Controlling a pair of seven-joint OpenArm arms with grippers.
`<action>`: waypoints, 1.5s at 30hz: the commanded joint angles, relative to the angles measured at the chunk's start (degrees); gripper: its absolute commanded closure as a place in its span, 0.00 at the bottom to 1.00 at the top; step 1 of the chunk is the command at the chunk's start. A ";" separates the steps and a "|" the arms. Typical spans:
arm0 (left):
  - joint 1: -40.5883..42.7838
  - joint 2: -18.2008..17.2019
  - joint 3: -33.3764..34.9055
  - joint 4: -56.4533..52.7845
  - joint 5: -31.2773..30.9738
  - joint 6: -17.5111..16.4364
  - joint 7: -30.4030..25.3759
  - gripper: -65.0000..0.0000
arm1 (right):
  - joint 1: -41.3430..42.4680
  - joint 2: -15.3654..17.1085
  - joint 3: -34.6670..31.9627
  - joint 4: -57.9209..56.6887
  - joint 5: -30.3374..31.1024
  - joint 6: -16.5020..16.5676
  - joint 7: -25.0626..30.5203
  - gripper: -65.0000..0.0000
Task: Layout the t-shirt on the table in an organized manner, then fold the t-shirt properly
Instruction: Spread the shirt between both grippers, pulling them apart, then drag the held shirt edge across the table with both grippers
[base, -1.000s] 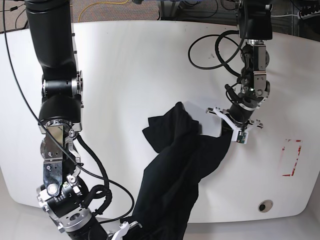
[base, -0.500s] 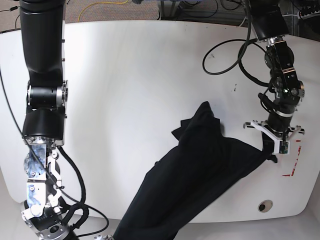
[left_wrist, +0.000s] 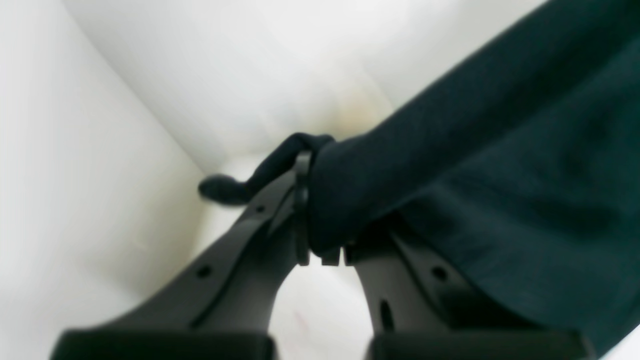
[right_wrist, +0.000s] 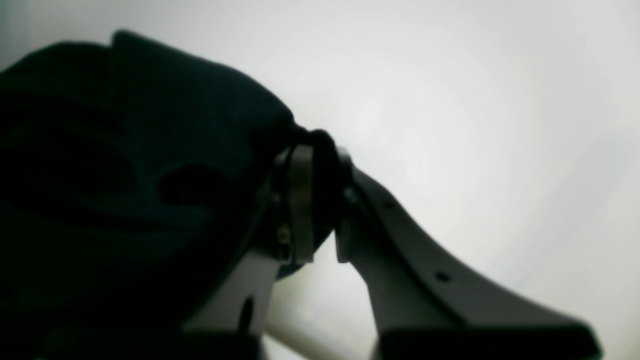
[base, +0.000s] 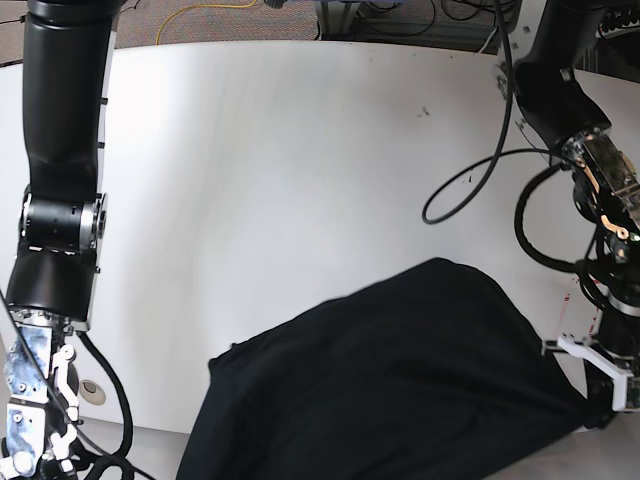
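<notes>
Across the lower part of the glossy white desk (base: 280, 170), the plain black cloth t-shirt (base: 400, 380) is held up stretched wide, from the near left edge out to the far right. At its left end, out of the base view, the right gripper (right_wrist: 315, 210) has its fingers clamped narrowly on a bunched fold of it. At the right end the left gripper (left_wrist: 320, 220) pinches the shirt's edge with fingers closed tight, well above the desk.

No readable text, labels, brands or numbers in any view; wrist views blurred.
</notes>
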 joint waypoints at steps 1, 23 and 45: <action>-6.09 -1.22 -0.19 1.54 -0.26 0.51 1.15 1.00 | 4.93 1.18 0.55 0.79 -0.03 -1.10 2.28 1.00; -12.34 -1.48 -0.46 1.63 -0.26 -7.58 11.08 1.00 | -7.46 7.43 10.49 11.42 0.41 1.18 -5.99 1.00; 22.83 -0.34 -1.07 5.49 -0.35 -11.54 11.00 1.00 | -58.37 -2.77 31.15 34.02 0.41 1.36 -9.50 1.00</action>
